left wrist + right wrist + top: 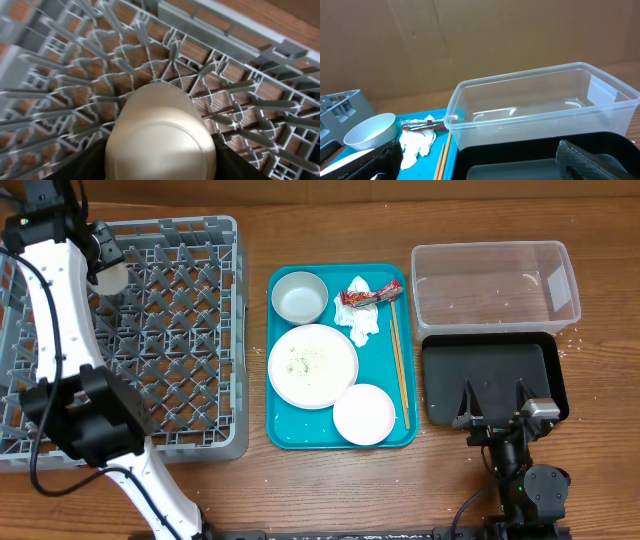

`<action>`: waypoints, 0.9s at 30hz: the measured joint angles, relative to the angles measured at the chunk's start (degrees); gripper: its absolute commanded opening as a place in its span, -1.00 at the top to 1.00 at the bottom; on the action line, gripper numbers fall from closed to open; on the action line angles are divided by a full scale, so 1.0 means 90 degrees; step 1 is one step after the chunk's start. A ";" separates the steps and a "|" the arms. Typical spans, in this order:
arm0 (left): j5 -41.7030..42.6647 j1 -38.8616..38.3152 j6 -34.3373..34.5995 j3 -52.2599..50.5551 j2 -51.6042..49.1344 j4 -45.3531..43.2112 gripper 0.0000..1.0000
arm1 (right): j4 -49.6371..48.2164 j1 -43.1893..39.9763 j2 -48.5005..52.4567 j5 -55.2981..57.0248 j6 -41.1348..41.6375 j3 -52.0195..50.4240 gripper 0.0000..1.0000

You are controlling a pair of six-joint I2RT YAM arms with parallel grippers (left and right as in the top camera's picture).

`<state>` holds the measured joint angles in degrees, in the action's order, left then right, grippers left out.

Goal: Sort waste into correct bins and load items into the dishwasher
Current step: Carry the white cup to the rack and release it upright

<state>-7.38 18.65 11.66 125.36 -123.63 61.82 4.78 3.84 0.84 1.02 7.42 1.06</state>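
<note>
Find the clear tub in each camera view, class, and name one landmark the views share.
Overhead: the clear tub sits at top right.
Left wrist: not in it.
Right wrist: the tub spans the centre and right.
Shared landmark: the grey rack, left in the overhead, filling the left wrist view, at the right wrist view's left edge.

One cup (160,140), three dishes (312,365), two chopsticks (400,360), one napkin (362,322), one wrapper (370,294).

Tray (378,365): teal, rounded corners, mid-bench.
Chopsticks (399,360): thin wooden pair, lying along the tray's right side.
Bench (330,225): brown wood grain.
Backdrop (470,40): brown cardboard.
</note>
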 measured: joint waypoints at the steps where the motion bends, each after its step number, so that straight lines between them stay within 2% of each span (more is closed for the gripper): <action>1: 0.0095 0.0036 -0.0007 -0.0022 -0.0056 -0.0027 -0.01 | 0.0002 0.0002 0.0000 0.0000 0.0007 0.0000 -1.00; 6: 0.0495 0.0153 -0.0070 -0.0034 -0.0148 -0.0073 -0.27 | 0.0000 0.0000 0.0000 0.0000 0.0002 0.0000 -1.00; 17: 0.1144 0.0148 -0.0199 -0.0034 -0.0146 -0.0015 -0.37 | 0.0000 0.0000 0.0000 -0.0002 0.0005 0.0000 -1.00; 18: 0.1161 0.0148 -0.0202 -0.0034 -0.0148 -0.0005 -0.47 | 0.0000 0.0000 0.0000 0.0000 0.0002 0.0000 -1.00; 19: 0.1173 0.0148 -0.0226 -0.0034 -0.0148 0.0024 -0.66 | -0.0002 0.0000 0.0000 0.0000 0.0002 0.0000 -1.00; 21: 0.1192 0.0148 -0.0233 -0.0034 -0.0148 0.0058 -0.75 | 0.0000 0.0000 0.0000 0.0002 0.0002 0.0000 -1.00; 23: 0.1200 0.0148 -0.0294 -0.0034 -0.0148 0.0102 -1.00 | 0.0000 0.0000 0.0000 0.0000 0.0007 0.0000 -1.00; 27: 0.1120 0.0148 -0.0306 -0.0034 -0.0146 0.0131 -1.00 | 0.0002 0.0000 0.0000 0.0000 0.0007 0.0000 -1.00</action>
<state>2.70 19.99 8.91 125.05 -124.95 63.00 4.80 3.84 0.84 1.02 7.49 1.06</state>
